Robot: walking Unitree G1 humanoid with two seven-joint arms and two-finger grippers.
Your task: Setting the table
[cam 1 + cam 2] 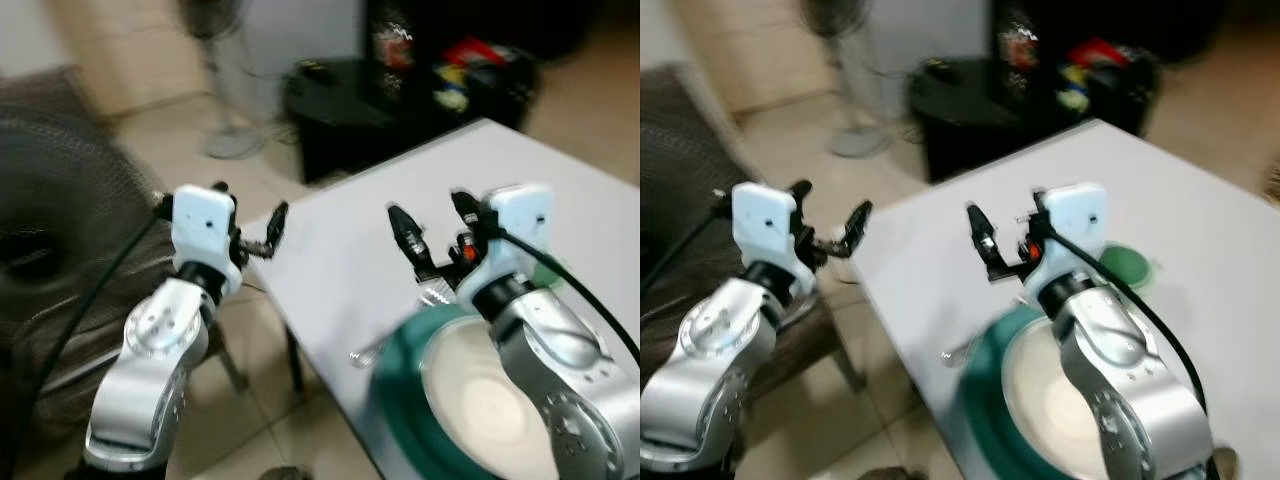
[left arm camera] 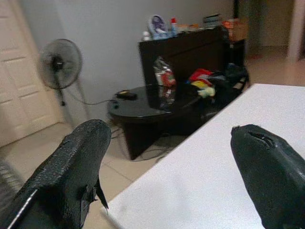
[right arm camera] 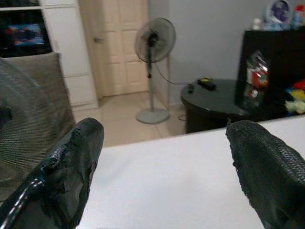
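You are looking down at the near left corner of a white table [image 1: 350, 270], slightly blurred. Your right gripper [image 1: 432, 228] hovers over the table with its two black fingers spread wide and nothing between them. Directly near of it, under your right forearm, sits a white plate [image 1: 470, 400] on a dark green round mat [image 1: 395, 375]. A piece of silver cutlery [image 1: 372, 351], too blurred to identify, lies touching the mat's left edge. A smaller green disc [image 1: 1127, 265] rests on the table to the right of the gripper.

Your left gripper [image 1: 250, 222] is raised beside the table's left edge, above the tiled floor [image 1: 250, 400], also spread wide and empty.

Far off stand a black round side table [image 2: 138, 102] with clutter and a pedestal fan [image 3: 153, 67].

The place setting looks partly laid, with both grippers free. The next move probably calls for lowering the right gripper onto the cutlery to straighten it beside the plate, or fetching another item.
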